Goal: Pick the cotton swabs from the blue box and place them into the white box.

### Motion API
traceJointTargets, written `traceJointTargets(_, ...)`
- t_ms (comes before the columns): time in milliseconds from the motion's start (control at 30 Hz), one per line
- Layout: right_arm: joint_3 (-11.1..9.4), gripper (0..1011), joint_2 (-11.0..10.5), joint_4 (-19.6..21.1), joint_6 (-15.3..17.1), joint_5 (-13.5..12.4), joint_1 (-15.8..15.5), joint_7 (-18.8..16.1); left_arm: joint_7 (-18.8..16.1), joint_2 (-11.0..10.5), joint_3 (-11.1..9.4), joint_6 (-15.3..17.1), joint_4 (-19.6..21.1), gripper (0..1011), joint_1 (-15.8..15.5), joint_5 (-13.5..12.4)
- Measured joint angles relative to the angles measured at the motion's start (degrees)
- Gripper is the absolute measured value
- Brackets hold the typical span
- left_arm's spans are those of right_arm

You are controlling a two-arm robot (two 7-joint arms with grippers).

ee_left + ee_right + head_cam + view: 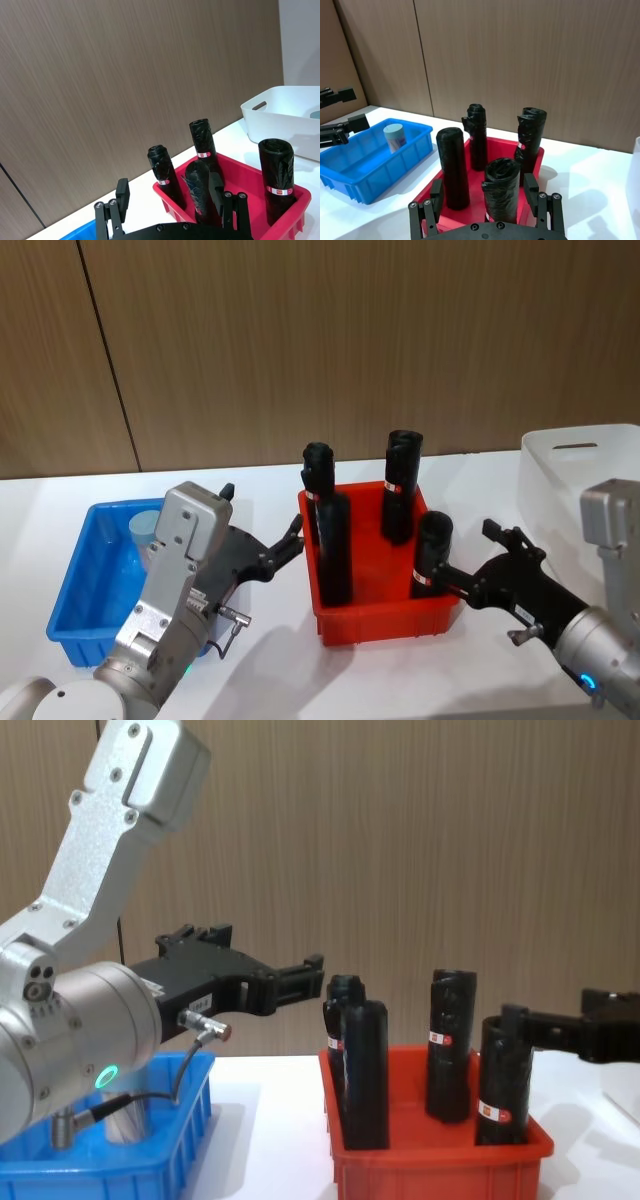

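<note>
One cotton swab tub stood in the blue box; the left gripper, fingers apart and empty, hovered beside it; the right gripper hung open near the red bin's red-and-white-labelled rolls, writing unreadable; the white box sat far right.

the left gripper hangs above the table between the blue box and the red bin, fingers apart and empty, pointing toward the bin. the right gripper sits at the bin's right side, fingers spread, empty.
</note>
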State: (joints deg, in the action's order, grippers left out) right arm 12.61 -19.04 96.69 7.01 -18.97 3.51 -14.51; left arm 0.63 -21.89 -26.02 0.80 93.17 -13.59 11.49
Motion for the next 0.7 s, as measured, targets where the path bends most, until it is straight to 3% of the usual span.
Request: traceJointTargets(700, 0.7, 1002, 2.61, -10.55, 0.76, 3.05, 7.37, -4.65, 0.0, 0.0, 0.0, -0.01, 0.0, 1004, 0.0, -0.01)
